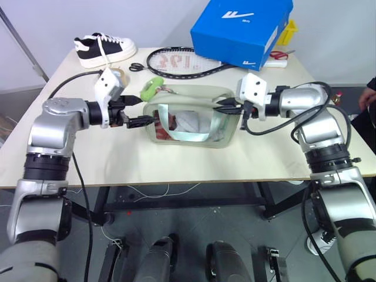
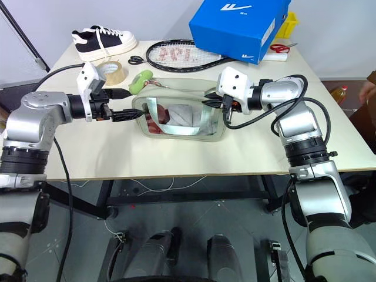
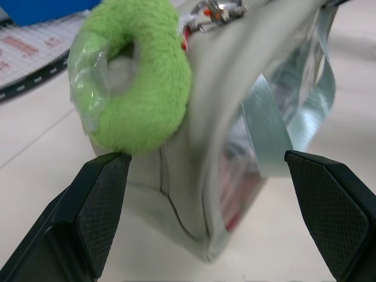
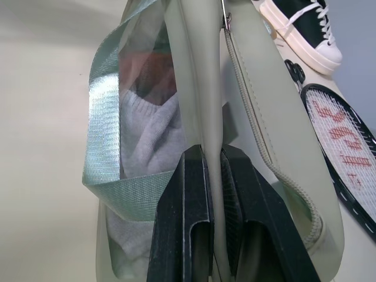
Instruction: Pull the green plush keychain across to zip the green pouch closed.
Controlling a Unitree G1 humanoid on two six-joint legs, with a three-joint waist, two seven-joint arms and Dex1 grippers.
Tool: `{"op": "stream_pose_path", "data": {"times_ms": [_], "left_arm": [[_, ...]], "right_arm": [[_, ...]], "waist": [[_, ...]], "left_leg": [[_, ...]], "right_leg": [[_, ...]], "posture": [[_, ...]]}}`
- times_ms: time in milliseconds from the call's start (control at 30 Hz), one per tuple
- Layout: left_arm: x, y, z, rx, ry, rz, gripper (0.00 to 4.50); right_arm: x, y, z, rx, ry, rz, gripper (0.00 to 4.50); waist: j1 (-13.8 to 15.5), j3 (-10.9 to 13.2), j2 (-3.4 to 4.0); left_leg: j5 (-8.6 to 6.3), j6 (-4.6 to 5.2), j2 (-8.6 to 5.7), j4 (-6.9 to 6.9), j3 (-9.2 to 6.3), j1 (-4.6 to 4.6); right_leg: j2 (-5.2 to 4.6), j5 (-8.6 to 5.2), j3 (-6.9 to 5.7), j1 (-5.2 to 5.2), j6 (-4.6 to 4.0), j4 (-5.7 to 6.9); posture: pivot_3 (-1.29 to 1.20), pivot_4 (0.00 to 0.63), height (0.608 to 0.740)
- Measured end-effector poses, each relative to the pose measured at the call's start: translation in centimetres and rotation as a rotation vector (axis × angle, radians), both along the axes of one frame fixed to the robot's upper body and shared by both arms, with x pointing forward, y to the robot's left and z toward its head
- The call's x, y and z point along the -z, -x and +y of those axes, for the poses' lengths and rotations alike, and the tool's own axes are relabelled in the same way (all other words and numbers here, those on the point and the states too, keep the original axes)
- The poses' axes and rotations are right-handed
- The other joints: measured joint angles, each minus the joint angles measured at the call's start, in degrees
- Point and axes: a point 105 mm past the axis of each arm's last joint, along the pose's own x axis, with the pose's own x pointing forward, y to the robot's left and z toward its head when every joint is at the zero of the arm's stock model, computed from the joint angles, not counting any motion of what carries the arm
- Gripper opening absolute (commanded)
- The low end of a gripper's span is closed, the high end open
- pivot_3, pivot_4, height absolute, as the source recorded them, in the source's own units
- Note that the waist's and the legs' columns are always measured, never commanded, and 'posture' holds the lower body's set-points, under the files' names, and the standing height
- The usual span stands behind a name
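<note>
Two eyes view: green pouch point(image 1: 189, 116) sits mid-table point(image 1: 176, 161); green plush keychain point(image 1: 151, 88) hangs at its left end, near the left gripper point(image 1: 138, 111).
Left wrist view: fingers point(image 3: 100, 205) spread wide, holding nothing, keychain just above one.
Right wrist view: right gripper point(image 4: 214, 205) pinched tight on the pouch's edge.

- Looks like a robot lab or test room, not a home.
- Plain pale surface point(image 1: 194, 161) on a black metal frame, loose cables trailing beneath it over a grey floor.
- Bare white walls behind.
- Unrelated props spread out: sneaker point(image 1: 104, 48), racket point(image 1: 179, 62), blue shoebox point(image 1: 242, 29), scissors point(image 1: 137, 67), tape roll point(image 2: 111, 72).
</note>
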Motion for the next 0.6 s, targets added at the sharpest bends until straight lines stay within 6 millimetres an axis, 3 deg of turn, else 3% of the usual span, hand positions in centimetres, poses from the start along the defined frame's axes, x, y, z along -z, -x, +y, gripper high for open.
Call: {"op": "stream_pose_path", "data": {"times_ms": [33,267,467,567,600], "left_arm": [[0.10,-0.15,-0.19,-0.001,0.009,0.002,3.63],[0.05,-0.13,-0.37,0.013,0.019,0.007,0.06],[0.08,-0.04,-0.45,0.021,0.020,0.012,0.06],[0.03,0.13,-0.61,0.030,0.020,0.020,0.00],[-0.05,0.21,-0.71,0.034,0.018,0.019,0.00]], "right_arm": [[0.01,0.00,0.00,0.000,0.000,0.001,0.00],[0.03,-0.01,-0.04,0.004,0.000,0.006,0.00],[0.02,-0.02,-0.09,0.006,0.001,0.007,0.00],[0.05,-0.02,-0.26,0.018,-0.004,0.031,1.13],[0.07,0.07,-0.33,0.018,-0.006,0.049,1.69]], "waist": [[0.0,0.0,0.00],[0.0,0.0,0.00],[0.0,0.0,0.00],[0.0,0.0,0.00],[0.0,0.0,0.00]], "left_leg": [[0.00,0.00,0.00,0.00,0.00,-0.01],[0.00,-0.01,0.00,0.00,0.01,-0.02],[-0.02,-0.04,0.00,0.00,0.01,-0.02],[-0.03,-0.05,0.00,0.00,0.01,-0.03],[-0.03,-0.05,0.00,0.00,0.01,-0.03]], "right_leg": [[-0.01,0.00,0.00,0.00,0.00,0.00],[-0.01,0.00,0.00,-0.02,0.00,0.00],[-0.01,0.00,0.01,-0.02,0.00,0.00],[-0.01,0.00,0.00,-0.02,0.00,0.00],[-0.01,0.00,0.00,-0.02,0.00,0.00]], "posture": [[0.00,0.150,0.740],[0.00,0.150,0.740],[0.00,0.150,0.740],[0.00,0.150,0.740],[0.00,0.150,0.740]]}}
